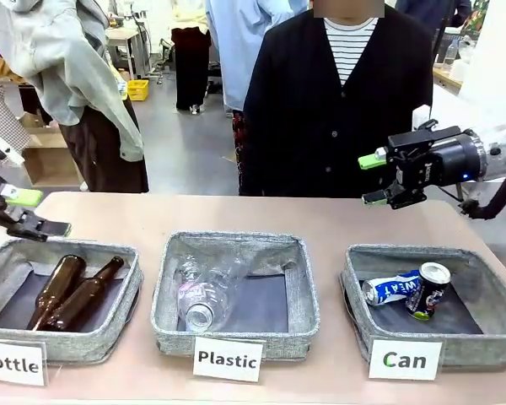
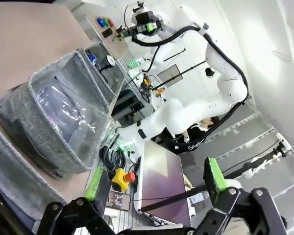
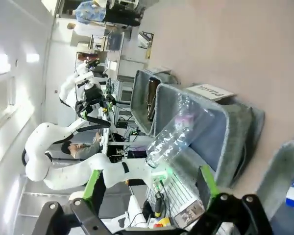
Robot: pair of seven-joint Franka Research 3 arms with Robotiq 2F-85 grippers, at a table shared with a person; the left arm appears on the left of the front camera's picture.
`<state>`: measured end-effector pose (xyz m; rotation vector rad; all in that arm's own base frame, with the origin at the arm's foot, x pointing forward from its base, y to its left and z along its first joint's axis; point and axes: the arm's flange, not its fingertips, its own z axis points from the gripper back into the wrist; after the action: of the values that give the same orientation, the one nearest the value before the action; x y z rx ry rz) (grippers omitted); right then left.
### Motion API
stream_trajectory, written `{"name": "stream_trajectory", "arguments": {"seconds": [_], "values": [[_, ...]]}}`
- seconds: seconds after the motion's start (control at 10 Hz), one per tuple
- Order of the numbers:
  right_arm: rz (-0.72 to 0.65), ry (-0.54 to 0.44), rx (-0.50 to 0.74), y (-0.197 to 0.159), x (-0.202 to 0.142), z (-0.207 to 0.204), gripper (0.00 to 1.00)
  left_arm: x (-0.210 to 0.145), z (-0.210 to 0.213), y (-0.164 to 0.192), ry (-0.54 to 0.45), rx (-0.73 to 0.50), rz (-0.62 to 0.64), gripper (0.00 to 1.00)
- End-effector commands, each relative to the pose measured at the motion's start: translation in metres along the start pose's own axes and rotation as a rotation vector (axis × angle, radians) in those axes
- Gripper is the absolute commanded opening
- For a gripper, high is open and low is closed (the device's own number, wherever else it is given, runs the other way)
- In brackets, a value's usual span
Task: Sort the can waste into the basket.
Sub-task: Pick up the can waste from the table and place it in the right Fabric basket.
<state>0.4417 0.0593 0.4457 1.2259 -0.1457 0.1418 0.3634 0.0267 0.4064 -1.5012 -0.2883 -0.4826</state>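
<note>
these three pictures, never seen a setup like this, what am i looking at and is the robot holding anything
Two white robot arms share a table with a person across it. The front view looks over the table; the other two come from cameras on each arm's wrist, so they look tilted. The left end effector and right end effector both hang open and empty. Three grey baskets sit in a row: brown glass bottles behind the "Bottle" sign, clear plastic bottles behind "Plastic", and a blue and white can plus a black can in the "Can" basket.
</note>
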Motion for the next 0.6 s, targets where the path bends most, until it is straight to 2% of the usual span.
{"name": "stream_trajectory", "arguments": {"seconds": [0.0,0.5], "values": [[-0.015,0.059,0.029,0.0211,-0.0102,-0.0012,1.00,0.0005,-0.0045,-0.0245,-0.037,0.026,0.020,1.00],[-0.015,0.059,0.029,0.0211,-0.0102,-0.0012,1.00,0.0005,-0.0045,-0.0245,-0.037,0.026,0.020,1.00]]}}
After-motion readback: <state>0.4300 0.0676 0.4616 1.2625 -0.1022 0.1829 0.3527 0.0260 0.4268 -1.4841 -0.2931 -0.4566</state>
